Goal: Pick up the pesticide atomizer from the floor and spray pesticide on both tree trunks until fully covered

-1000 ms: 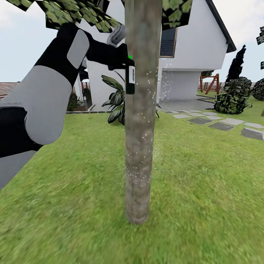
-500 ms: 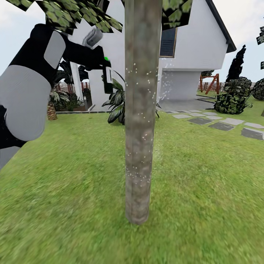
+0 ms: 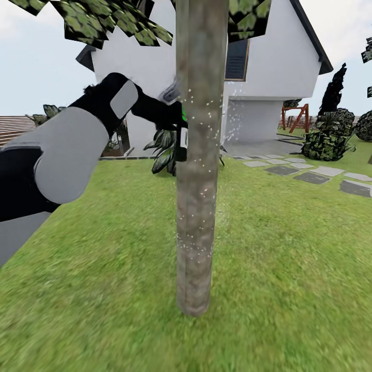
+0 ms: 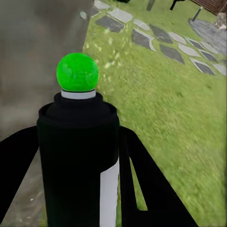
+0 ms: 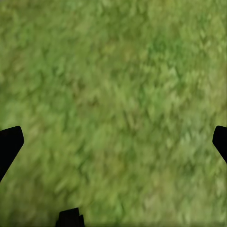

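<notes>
A thick grey-brown tree trunk (image 3: pixel 199 181) stands straight ahead on the lawn, dotted with white spray specks, with canopy leaves (image 3: pixel 103 23) above. My left gripper (image 3: pixel 174 116) is raised at the trunk's left side, shut on the pesticide atomizer (image 3: pixel 182 135), whose black body is partly in front of the trunk. In the left wrist view the pesticide atomizer (image 4: pixel 78 142) stands between the black fingers (image 4: pixel 137 161), its green spot (image 4: pixel 77 72) uppermost, and the tree trunk (image 4: pixel 33 52) is close beside it. My right gripper (image 5: pixel 113 142) hangs open over grass, nothing between its fingers.
A white house (image 3: pixel 268 57) stands behind the tree with a broad-leaved plant (image 3: pixel 163 142) at its wall. Grey stepping stones (image 3: pixel 310 175) cross the lawn at the right, near dark shrubs (image 3: pixel 325 139) and a red-brown wooden frame (image 3: pixel 295 118). A slatted fence (image 3: pixel 13 126) runs at far left.
My left arm swung left away from the trunk, then came back. The atomizer now sits lower and tight against the trunk's left edge, partly in front of it.
</notes>
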